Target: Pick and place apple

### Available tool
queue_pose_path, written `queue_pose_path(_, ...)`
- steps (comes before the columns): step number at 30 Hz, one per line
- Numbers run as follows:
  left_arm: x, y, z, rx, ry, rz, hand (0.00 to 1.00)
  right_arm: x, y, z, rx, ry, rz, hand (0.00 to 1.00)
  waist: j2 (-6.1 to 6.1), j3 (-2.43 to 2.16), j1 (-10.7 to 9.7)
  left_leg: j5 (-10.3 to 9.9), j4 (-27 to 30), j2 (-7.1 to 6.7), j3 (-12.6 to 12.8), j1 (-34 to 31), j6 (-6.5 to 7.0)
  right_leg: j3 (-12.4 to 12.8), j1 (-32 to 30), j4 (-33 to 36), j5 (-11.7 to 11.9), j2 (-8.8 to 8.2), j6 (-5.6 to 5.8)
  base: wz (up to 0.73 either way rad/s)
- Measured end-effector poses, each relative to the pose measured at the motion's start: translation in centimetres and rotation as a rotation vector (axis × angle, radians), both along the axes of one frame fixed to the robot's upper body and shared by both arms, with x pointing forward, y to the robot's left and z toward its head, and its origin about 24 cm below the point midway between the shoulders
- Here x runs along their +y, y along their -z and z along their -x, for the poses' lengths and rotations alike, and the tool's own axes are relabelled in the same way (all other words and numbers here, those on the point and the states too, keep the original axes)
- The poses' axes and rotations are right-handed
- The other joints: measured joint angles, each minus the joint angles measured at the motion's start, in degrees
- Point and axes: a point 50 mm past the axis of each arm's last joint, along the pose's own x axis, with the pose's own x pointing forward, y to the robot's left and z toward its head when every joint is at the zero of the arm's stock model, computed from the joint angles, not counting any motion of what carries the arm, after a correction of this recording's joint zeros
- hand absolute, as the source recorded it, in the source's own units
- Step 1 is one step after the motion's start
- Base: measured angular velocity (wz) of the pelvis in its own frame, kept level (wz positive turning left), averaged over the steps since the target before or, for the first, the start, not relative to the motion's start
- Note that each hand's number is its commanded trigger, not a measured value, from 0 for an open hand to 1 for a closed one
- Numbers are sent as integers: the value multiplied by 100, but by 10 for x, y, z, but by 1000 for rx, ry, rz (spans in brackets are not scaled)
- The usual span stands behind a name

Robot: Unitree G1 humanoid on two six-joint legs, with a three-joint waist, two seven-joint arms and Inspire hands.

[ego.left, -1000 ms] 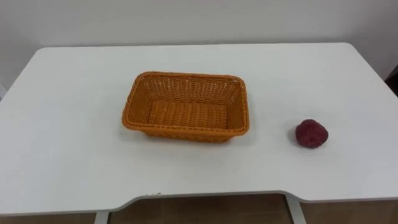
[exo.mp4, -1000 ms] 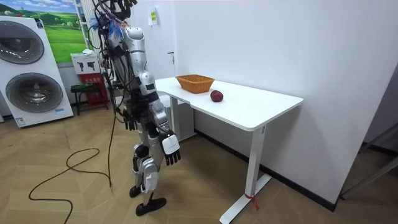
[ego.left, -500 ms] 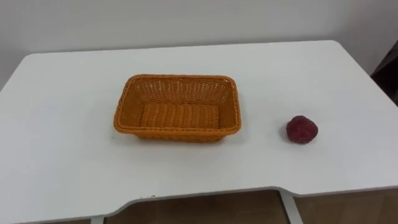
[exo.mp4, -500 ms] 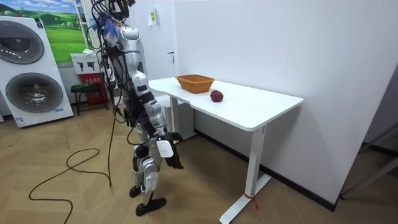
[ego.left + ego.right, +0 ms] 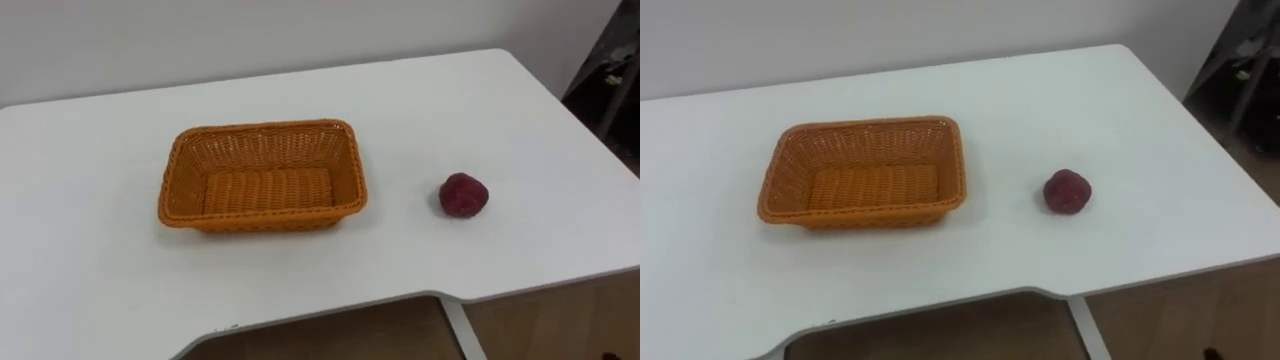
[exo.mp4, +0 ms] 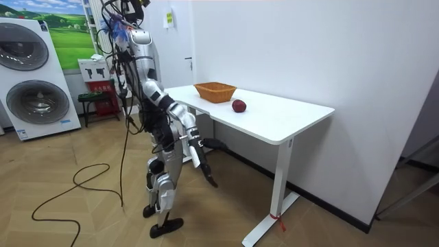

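1. Right hand [image 6: 208,177]: hangs forward of the body, below the level of the tabletop. It is wide open. There is a dark shape just past it; what that is I cannot tell.
2. Table [image 5: 80,250]: white. The robot stands just before its near edge, facing it.
3. Basket [image 5: 262,216]: orange wicker, upright, mouth up and empty. I judge it the drop target.
4. Apple [image 5: 463,195]: dark red, on the bare tabletop to the robot's right of the basket and well apart from it. That side favours the right hand. The pick has not yet begun.
5. Views: the eye views give the basket's empty floor and the gap between apple and basket. The room view gives the robot's stance and arm height.
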Motion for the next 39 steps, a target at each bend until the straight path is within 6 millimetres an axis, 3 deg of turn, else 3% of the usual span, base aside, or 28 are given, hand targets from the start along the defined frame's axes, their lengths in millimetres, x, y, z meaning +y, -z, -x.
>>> queue_pose_path(5,0,0,-2,-10,34,0,0,-16,-59,-37,-84,-21,288,0,-49,10,28,0,113,0,-56,-183,0,-47,-139,23,-2,-4,0,8)
queue_pose_path(8,-2,-1,-2,-23,62,4,0,-13,-83,-51,-96,-54,419,0,-65,14,87,0,94,12,-37,-208,0,-46,-191,44,-5,-4,-5,0)
queue_pose_path(17,-3,-1,-2,-38,106,4,0,5,-126,-81,-94,-263,774,0,-28,35,217,1,72,14,-20,-272,0,-91,-253,63,-2,-7,-5,-1)
queue_pose_path(20,-5,1,-4,-34,116,7,0,12,-130,-90,-85,-380,856,0,-5,29,218,1,70,21,-25,-272,0,-104,-253,67,-2,-12,-5,0)
queue_pose_path(27,-10,2,-7,-29,155,31,0,36,-123,-106,-115,-644,894,0,-40,72,276,1,70,22,-13,-275,0,-103,-262,65,-2,-26,-6,0)
queue_pose_path(35,-7,2,-9,-21,168,78,0,53,-100,-114,-124,-928,818,0,-91,30,455,2,82,24,-84,-282,2,-164,-220,53,-3,-56,-4,4)
queue_pose_path(39,-6,2,-8,-14,174,77,0,59,-94,-116,-110,-1021,812,0,-130,30,515,2,81,18,-140,-279,2,-173,-166,54,-2,-61,-3,4)
